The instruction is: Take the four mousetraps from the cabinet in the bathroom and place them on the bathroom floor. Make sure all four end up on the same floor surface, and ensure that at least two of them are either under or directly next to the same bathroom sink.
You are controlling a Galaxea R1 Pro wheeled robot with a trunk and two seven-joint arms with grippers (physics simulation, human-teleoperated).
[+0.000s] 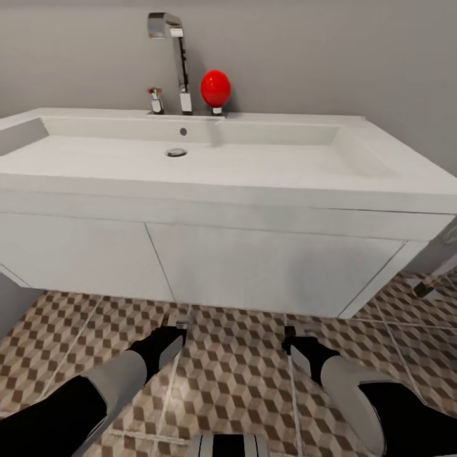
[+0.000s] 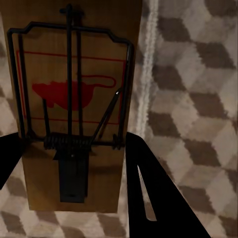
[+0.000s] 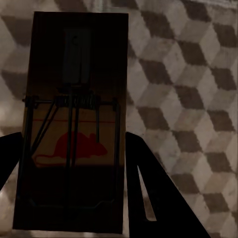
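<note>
From my head, both end effectors, left (image 1: 172, 325) and right (image 1: 291, 335), hang low over the bathroom floor (image 1: 235, 374) before the sink (image 1: 190, 165). My left wrist shows fingers (image 2: 148, 198) clamped on a mousetrap (image 2: 74, 109); my right wrist shows another mousetrap (image 3: 74, 124) gripped likewise.

Sink (image 1: 209, 158) above floor (image 1: 235, 374); a mousetrap (image 2: 74, 109) in each gripper.

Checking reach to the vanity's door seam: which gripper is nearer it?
Left. The left gripper sits almost straight below the door seam; the right gripper is well off toward the robot's right.
</note>
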